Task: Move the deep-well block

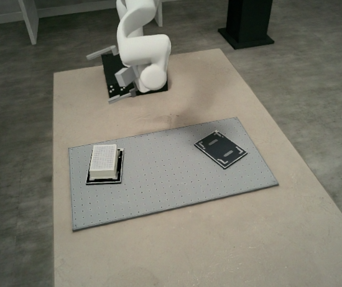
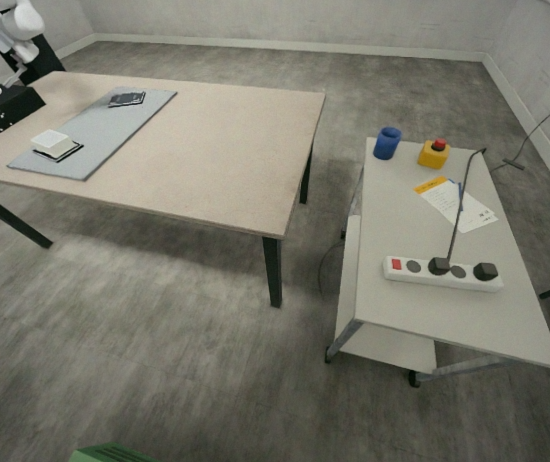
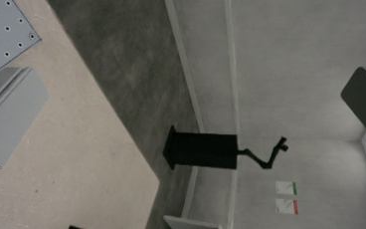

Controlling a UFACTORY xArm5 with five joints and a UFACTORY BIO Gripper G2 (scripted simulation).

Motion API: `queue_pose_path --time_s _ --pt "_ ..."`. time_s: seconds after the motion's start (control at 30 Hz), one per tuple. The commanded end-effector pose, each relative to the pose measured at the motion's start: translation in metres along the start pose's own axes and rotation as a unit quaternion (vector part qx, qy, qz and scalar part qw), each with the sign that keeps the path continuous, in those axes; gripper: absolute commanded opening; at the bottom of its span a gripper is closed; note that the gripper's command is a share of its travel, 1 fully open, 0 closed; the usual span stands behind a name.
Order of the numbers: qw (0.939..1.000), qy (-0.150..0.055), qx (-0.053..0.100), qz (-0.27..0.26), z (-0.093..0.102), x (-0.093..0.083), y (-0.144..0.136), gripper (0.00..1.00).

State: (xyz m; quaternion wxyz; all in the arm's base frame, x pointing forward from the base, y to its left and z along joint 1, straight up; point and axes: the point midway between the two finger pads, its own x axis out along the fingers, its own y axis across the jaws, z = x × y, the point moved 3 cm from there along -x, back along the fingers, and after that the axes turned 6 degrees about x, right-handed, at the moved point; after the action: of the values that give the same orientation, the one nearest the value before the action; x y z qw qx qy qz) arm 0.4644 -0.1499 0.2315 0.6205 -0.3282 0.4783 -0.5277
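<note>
The pale deep-well block (image 1: 104, 158) (image 2: 52, 142) sits on the black nest N1 (image 1: 120, 168), at the left in the top view. It looks level; its cut-off corner cannot be made out. The empty black nest N2 (image 1: 221, 148) (image 2: 127, 99) lies turned at the right in the top view, with grey corner locators and a small pale mark at its corner nearest the arm's side. My gripper (image 1: 99, 79) (image 3: 193, 94) is wide open and empty, raised near the arm's base, far from both nests. Neither the block nor a nest shows in the wrist view.
Both nests stand on a grey perforated board (image 1: 166, 174) (image 2: 112, 135) (image 3: 0, 45) on the table (image 1: 181, 248). A black pedestal (image 1: 248, 22) (image 3: 204, 149) stands beyond the table. A side trolley (image 2: 402, 220) carries a blue cup, a yellow button box, papers and a power strip.
</note>
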Motion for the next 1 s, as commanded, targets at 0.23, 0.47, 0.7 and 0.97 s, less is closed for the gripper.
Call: queue_pose_path --time_s 0.23,0.47,0.7,0.97 --pt "1.0 0.0 0.002 0.0 0.001 0.0 -0.001 1.0" --pt "1.0 0.0 0.002 0.0 0.001 0.0 -0.001 1.0" --pt "0.9978 -0.017 0.044 0.047 0.01 -0.01 0.008 0.37" --pt "0.9808 -0.046 0.127 0.141 0.018 -0.019 0.011 0.37"
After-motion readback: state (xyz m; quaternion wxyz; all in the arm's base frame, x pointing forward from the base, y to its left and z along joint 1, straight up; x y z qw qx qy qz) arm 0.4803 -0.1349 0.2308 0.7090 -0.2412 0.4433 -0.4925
